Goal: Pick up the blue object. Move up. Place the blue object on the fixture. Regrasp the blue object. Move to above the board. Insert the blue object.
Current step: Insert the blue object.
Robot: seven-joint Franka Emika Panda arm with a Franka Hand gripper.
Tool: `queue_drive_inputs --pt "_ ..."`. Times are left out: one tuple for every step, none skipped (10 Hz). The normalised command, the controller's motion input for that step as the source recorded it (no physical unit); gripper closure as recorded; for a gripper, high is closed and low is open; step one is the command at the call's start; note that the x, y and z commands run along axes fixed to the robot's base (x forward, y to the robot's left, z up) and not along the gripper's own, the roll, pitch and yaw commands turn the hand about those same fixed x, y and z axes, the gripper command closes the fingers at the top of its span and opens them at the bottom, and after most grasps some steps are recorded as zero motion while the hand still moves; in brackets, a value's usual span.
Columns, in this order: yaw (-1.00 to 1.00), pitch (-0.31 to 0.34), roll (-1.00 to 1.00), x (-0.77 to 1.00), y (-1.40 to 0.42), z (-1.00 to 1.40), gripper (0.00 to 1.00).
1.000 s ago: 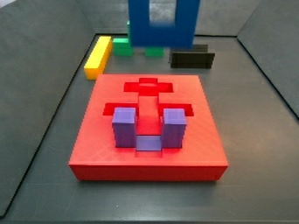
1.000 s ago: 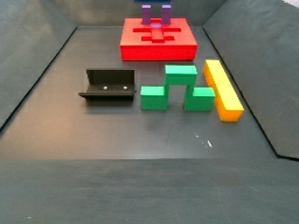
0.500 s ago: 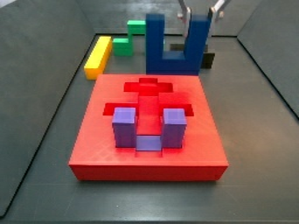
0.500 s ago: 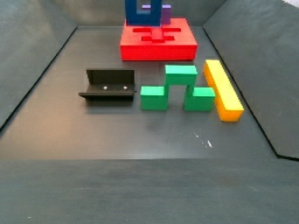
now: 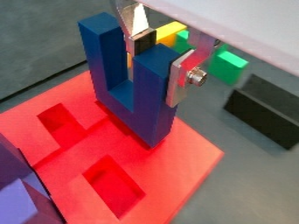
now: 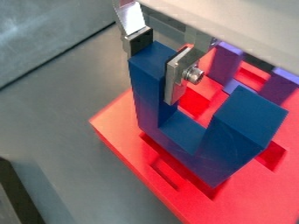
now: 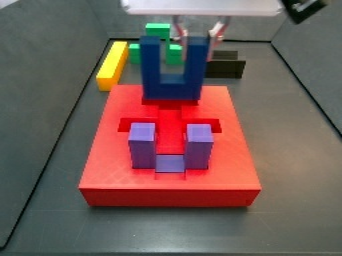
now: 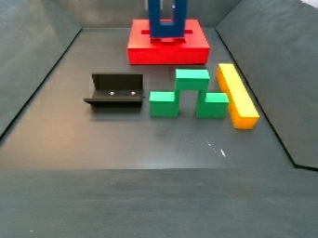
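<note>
The blue object stands upright, prongs up, at the far end of the red board. Its base is down at the cross-shaped recess; I cannot tell if it is seated. My gripper is shut on one prong, seen in both wrist views as silver fingers pressed on the blue object. In a side view the blue object rises from the board. The black fixture stands apart on the floor with nothing on it.
A purple U-shaped block sits in the board's near recess. Green blocks and a yellow bar lie on the floor beside the fixture. Grey walls ring the floor.
The gripper has lowered the blue object from high above the board's far end almost straight down into the cross-shaped recess area.
</note>
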Motion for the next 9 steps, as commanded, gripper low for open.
queue_drive_inputs --pt "0.19 -0.183 0.08 -0.05 0.0 -0.03 1.0" --pt "0.02 -0.183 0.07 0.11 0.0 0.0 1.0" --pt "0.0 -0.147 0.09 0.29 0.1 0.0 1.0" --pt "-0.07 -0.113 0.11 0.33 0.09 0.0 1.0" --pt "-0.17 -0.056 0.2 0.3 0.07 0.0 1.0" --pt "-0.12 -0.047 0.15 0.0 0.0 -0.1 1.0" --pt "-0.04 -0.077 0.07 -0.13 0.0 -0.14 1.0" --pt "-0.05 -0.086 0.02 -0.25 0.0 -0.07 1.0" --pt "-0.02 -0.124 0.0 -0.23 -0.02 0.0 1.0"
